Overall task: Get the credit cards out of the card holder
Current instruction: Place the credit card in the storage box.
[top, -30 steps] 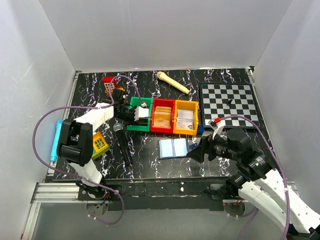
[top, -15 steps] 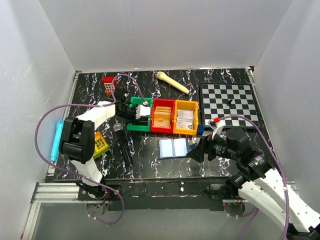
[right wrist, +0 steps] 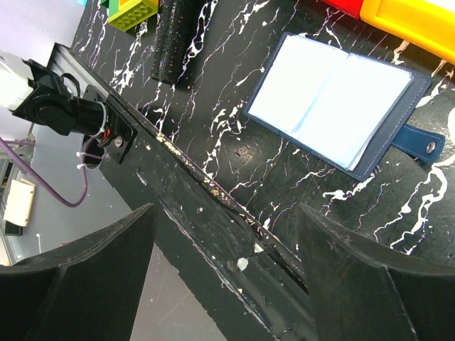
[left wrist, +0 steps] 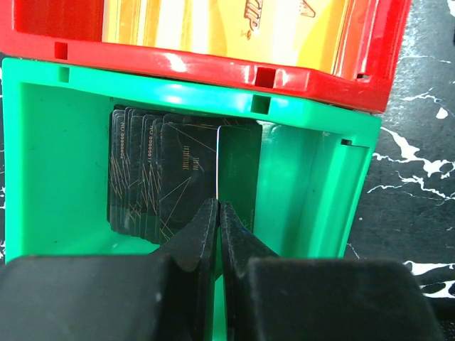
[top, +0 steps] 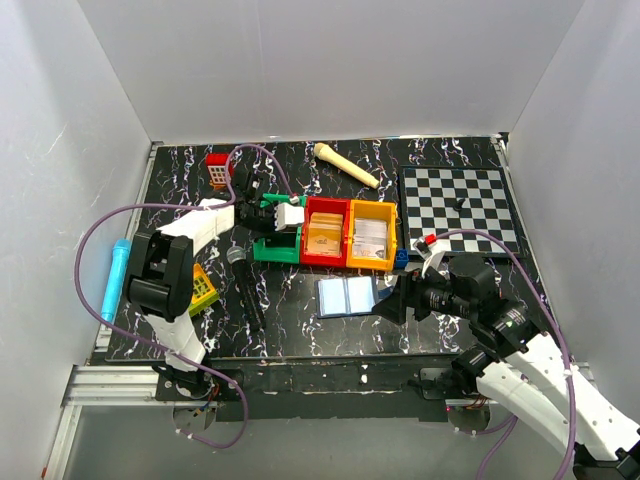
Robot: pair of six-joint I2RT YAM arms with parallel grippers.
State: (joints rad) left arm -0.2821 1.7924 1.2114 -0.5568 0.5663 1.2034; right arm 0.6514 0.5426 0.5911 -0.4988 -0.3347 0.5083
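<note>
Right claw (top: 392, 303) near card holder (top: 345, 296)

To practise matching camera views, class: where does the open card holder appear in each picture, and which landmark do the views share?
Top external: the card holder lies open at centre, in front of the yellow bin.
Left wrist: not in view.
Right wrist: card holder at upper right, open flat.
Shared landmark: the yellow bin, at the right wrist view's top right edge.

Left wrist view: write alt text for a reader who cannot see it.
The left gripper is pinched shut on a dark card over a green bin that holds a fanned stack of similar cards. A red bin with yellow-orange cards adjoins it.
</note>
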